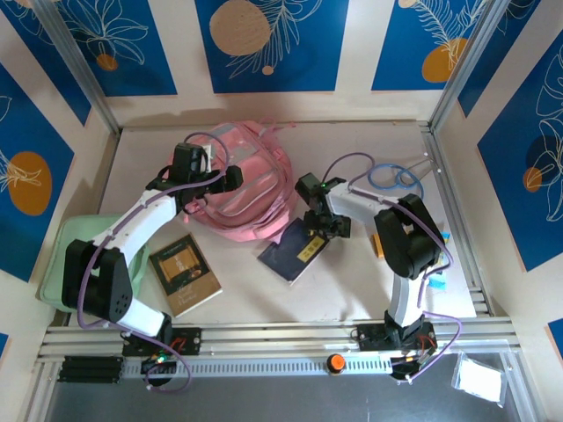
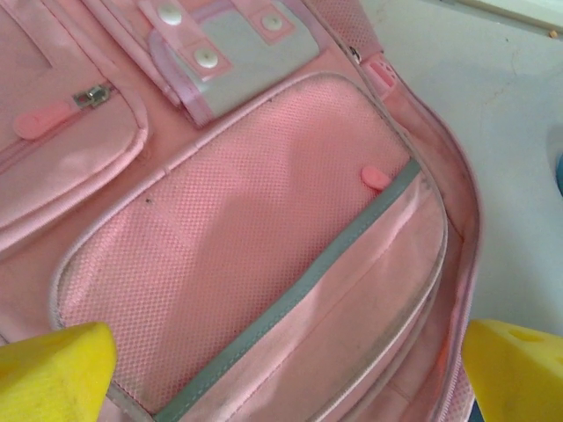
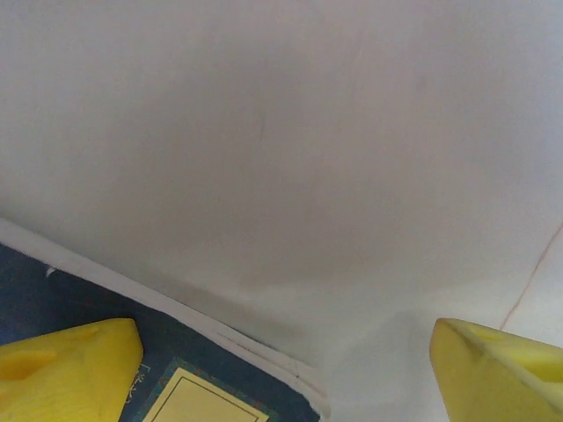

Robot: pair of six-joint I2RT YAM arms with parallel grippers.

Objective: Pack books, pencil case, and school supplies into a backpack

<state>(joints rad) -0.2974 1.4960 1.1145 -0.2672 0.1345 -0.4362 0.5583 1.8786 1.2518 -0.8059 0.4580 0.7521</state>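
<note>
The pink backpack [image 1: 251,189] lies flat at the back middle of the table. My left gripper [image 1: 230,178] hangs over it, open. In the left wrist view its yellow fingertips [image 2: 53,369] straddle the backpack's mesh pocket [image 2: 237,255] and grey-trimmed panel. A dark navy book [image 1: 290,255] with a pale label lies just right of the backpack. My right gripper [image 1: 327,227] is open at its far corner. In the right wrist view one fingertip [image 3: 66,369] is over the navy book [image 3: 97,303], the other over bare table. A brown book [image 1: 185,274] lies near the left arm.
A pale green tray [image 1: 54,264] sits at the left edge. A blue cable loop [image 1: 391,176] lies at the back right. A few small items [image 1: 437,283] and an orange-tan piece [image 1: 377,246] lie beside the right arm. Metal rails bound the table.
</note>
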